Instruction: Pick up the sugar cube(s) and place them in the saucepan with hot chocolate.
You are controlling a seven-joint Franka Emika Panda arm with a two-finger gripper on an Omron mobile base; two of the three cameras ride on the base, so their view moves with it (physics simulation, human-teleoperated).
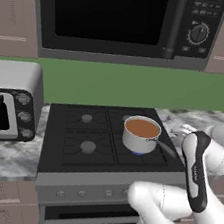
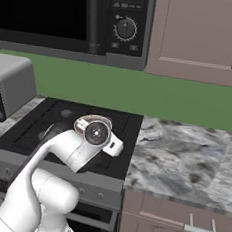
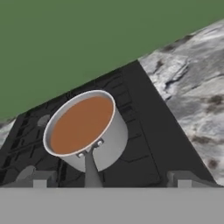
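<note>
Saucepan with hot chocolate (image 3: 85, 129) on black stove (image 1: 80, 135), gripper (image 3: 111, 181) behind its handle (image 3: 91, 170), jaws wide apart, empty

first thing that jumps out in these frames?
The steel saucepan full of brown hot chocolate, on the stove's right front burner with its handle pointing toward the robot. Next, the white arm looming in the foreground, its gripper facing the pan with jaws open and empty. Above hangs a black microwave.

White arm (image 1: 182, 204) bent low, forearm raised; gripper (image 3: 111, 179) fingertips spread wide, holding nothing.
</note>
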